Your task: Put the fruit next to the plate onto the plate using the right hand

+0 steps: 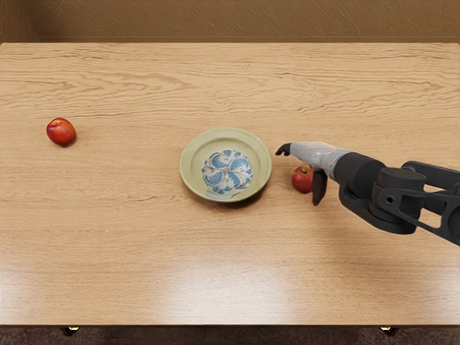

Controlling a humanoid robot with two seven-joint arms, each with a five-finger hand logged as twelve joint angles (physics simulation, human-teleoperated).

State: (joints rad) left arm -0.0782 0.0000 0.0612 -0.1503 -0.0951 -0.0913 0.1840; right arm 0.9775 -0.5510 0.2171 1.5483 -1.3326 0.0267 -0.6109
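Right hand hovering over red apple just right of green plate, fingers apart, gripping nothing; second red fruit lying near worktop left edge.

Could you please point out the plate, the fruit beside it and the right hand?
plate [189, 162]: head view, on its bare green rim, left side.
fruit [301, 180]: head view, middle of its red skin.
right hand [314, 153]: head view, on the hand's grey back.

Plate sits mid worktop. Red fruit just R of plate, w/ right robot hand over it, fingers loose. 2nd red fruit far L of plate.
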